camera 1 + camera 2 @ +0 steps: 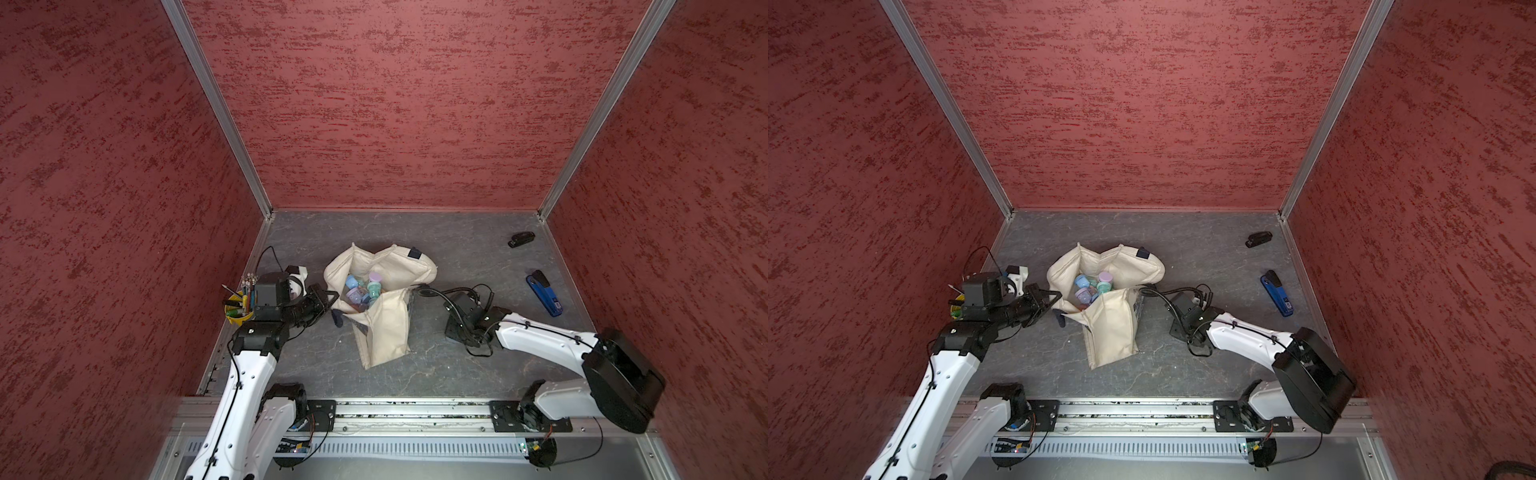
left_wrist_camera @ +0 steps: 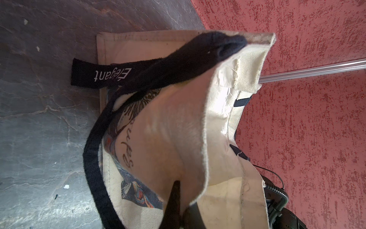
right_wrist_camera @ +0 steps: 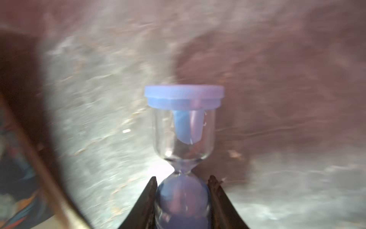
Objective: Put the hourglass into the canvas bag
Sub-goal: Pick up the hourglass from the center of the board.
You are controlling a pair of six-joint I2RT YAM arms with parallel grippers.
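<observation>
— Gripping anything, the right tool point(image 3: 182, 177)?
— Yes, clamped on the hourglass point(image 3: 184, 123) at its sand-filled bulb, just beside the canvas bag point(image 1: 386, 328) on the surface point(image 1: 457, 249); the left tool point(image 1: 329, 298) pinches the bag's rim.

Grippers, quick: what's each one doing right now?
Left gripper: closed on the rim of the canvas bag.
Right gripper: closed on the purple hourglass, fingers on its sand-filled bulb.

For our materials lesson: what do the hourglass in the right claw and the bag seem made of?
The hourglass: clear glossy bulbs, glass or clear plastic by the highlights; matte lilac cap, likely plastic. The canvas bag: cream woven cloth, matte, frayed edges, soft folds.
</observation>
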